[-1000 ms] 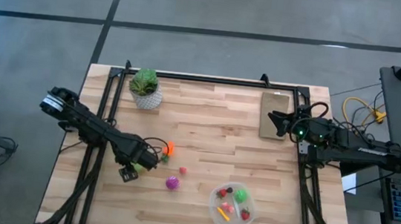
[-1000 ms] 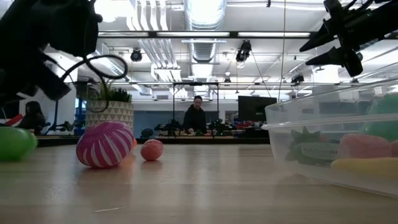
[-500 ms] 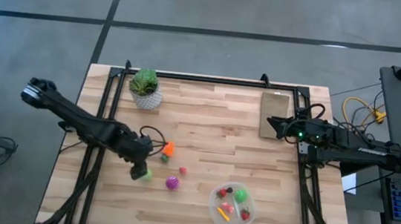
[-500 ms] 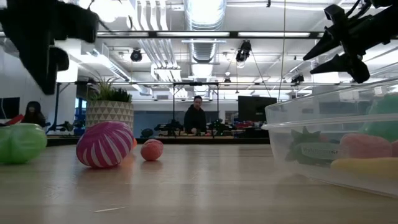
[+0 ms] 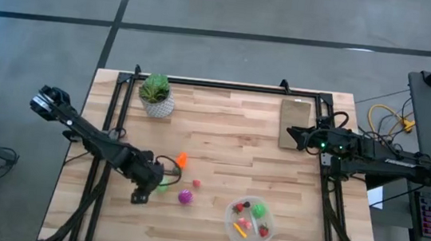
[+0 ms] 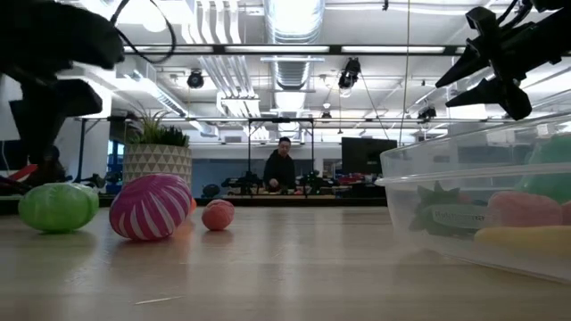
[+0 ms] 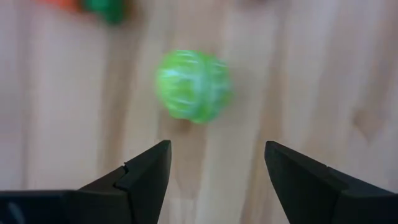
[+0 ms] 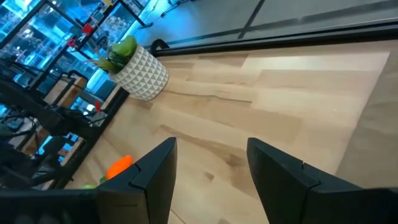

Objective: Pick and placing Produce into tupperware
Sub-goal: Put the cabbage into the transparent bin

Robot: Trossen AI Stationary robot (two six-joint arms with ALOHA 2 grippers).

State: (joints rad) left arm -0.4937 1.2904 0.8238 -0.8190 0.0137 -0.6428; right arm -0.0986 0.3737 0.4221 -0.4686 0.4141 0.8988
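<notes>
High view, table seen from above. The left gripper (image 5: 147, 187) hangs low over the wood at about 8 o'clock from the table's centre, its two fingers (image 7: 146, 171) spread apart with nothing between them. A green ball (image 7: 193, 86) lies on the bare table just ahead of the fingertips, apart from them; in the high view it shows at 3 o'clock of the gripper (image 5: 163, 186).

At 3 o'clock of the green ball sits the magenta-purple striped piece (image 5: 185, 197), and a small red bit (image 5: 196, 184) lies at 1 o'clock of that piece. The orange carrot (image 5: 181, 160) lies at 1 o'clock of the left gripper, near it.

The tupperware (image 5: 230, 221), a clear round bowl, stands at about 5 o'clock from the table's centre and already holds several pieces: green, red, pink and a yellow stick (image 5: 240, 230).

The right gripper (image 5: 294, 132) waits at 2 o'clock over the near edge of the flat tan board (image 5: 296, 113), fingers parted and empty. The potted plant (image 5: 156, 95) stands at 10 o'clock.

Low view: a person (image 6: 281, 166) is in the room beyond the table.
</notes>
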